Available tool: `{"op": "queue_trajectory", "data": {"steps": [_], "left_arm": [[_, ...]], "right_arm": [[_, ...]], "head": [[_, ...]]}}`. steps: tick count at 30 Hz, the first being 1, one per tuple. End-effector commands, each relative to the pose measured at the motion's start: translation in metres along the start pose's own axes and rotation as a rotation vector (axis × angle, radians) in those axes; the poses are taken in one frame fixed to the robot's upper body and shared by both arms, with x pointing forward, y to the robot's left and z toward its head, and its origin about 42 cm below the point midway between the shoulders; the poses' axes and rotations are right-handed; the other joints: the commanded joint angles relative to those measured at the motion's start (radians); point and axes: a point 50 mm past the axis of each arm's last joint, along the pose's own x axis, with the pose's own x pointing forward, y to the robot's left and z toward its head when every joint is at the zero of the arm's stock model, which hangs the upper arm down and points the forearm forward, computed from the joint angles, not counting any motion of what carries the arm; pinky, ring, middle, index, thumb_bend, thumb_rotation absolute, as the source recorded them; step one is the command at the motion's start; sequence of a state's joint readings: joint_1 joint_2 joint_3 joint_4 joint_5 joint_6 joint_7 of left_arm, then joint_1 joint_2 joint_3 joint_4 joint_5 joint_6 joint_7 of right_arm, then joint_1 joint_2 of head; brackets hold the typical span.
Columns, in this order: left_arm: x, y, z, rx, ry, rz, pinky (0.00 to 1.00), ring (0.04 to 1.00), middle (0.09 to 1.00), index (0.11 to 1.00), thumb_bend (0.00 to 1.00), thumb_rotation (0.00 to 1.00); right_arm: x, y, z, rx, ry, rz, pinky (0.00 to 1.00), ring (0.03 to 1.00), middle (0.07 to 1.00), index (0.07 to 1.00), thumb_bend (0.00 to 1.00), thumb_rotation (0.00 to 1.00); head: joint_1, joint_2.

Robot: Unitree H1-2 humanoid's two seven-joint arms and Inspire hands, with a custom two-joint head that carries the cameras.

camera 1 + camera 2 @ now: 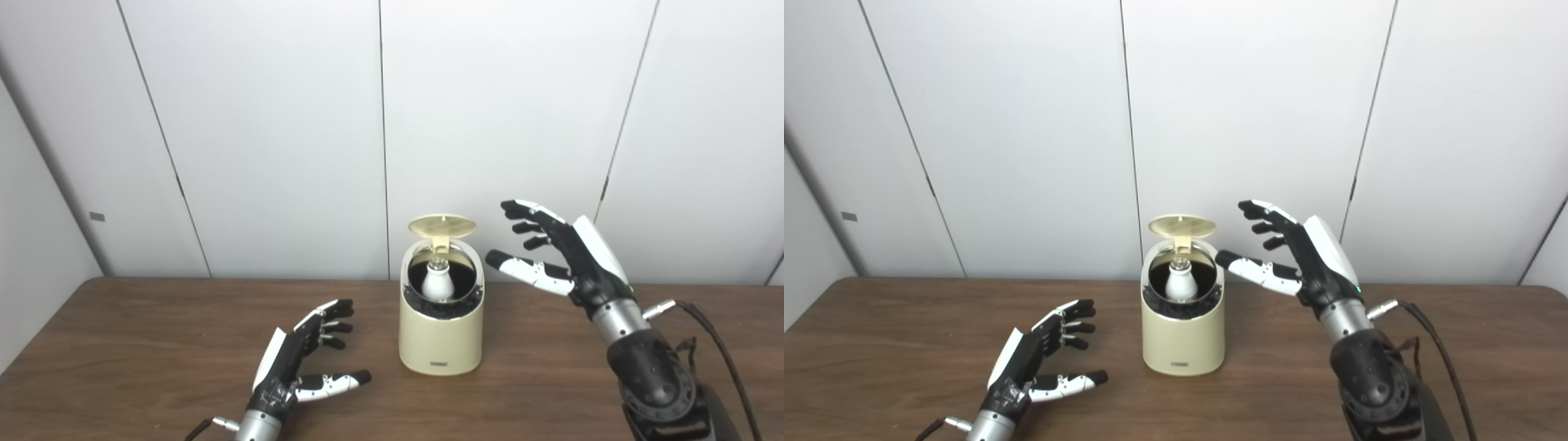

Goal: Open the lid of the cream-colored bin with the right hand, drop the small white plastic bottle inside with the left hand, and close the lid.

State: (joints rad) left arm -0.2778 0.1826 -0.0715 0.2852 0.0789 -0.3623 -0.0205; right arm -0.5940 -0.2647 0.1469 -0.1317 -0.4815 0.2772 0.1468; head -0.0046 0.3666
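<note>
Brown tabletop [122, 343] nearest carries the left hand [303, 361], fingers spread, empty. Farther back, the cream-colored bin [440, 340] holds the white bottle [438, 282] upright inside. Beside its raised lid [442, 225] hovers the right hand [551, 257], splayed, holding nothing (press the lid down gently from above). Right eye view shows the thumb nearly touching the rim.
</note>
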Motion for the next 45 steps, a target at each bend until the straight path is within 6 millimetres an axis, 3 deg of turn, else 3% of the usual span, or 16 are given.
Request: {"op": "queue_trajectory", "data": {"steps": [1,9,13,21,32,39,45], "left_arm": [[0.012,0.002,0.012,-0.003,-0.06,-0.001,0.65,0.742,0.811,0.845,0.79,0.04],[0.013,-0.005,0.012,-0.016,-0.046,-0.005,0.64,0.733,0.817,0.843,0.8,0.04],[0.015,-0.006,0.013,-0.023,-0.052,-0.005,0.63,0.723,0.807,0.839,0.8,0.03],[0.017,-0.007,0.014,-0.03,-0.051,-0.003,0.63,0.733,0.811,0.843,0.8,0.02],[0.017,-0.008,0.014,-0.027,-0.052,0.009,0.63,0.749,0.813,0.836,0.79,0.04],[0.017,-0.007,0.015,-0.034,-0.052,0.017,0.62,0.752,0.814,0.837,0.79,0.04],[0.016,-0.005,0.015,-0.031,-0.052,0.023,0.62,0.748,0.812,0.836,0.79,0.05]], "right_arm": [[0.015,-0.02,0.024,-0.053,-0.078,-0.03,0.69,0.794,0.837,0.825,0.64,0.74],[0.036,-0.028,0.044,-0.174,-0.123,0.063,0.79,0.877,0.877,0.842,0.65,0.81],[0.043,-0.027,0.05,-0.21,-0.151,0.089,0.76,0.885,0.886,0.849,0.67,0.85],[0.052,-0.017,0.058,-0.21,-0.207,0.115,0.75,0.858,0.829,0.798,0.64,0.82],[0.045,-0.01,0.068,-0.245,-0.207,0.22,0.82,0.884,0.812,0.769,0.66,0.77],[0.037,-0.011,0.067,-0.232,-0.197,0.248,0.87,0.927,0.812,0.721,0.64,0.69],[0.032,-0.012,0.062,-0.24,-0.21,0.252,0.87,0.918,0.775,0.706,0.65,0.71]], "head": [[-0.001,-0.001],[0.005,0.001],[0.009,0.003],[0.016,0.009],[0.027,0.016],[0.031,0.025],[0.03,0.03]]}}
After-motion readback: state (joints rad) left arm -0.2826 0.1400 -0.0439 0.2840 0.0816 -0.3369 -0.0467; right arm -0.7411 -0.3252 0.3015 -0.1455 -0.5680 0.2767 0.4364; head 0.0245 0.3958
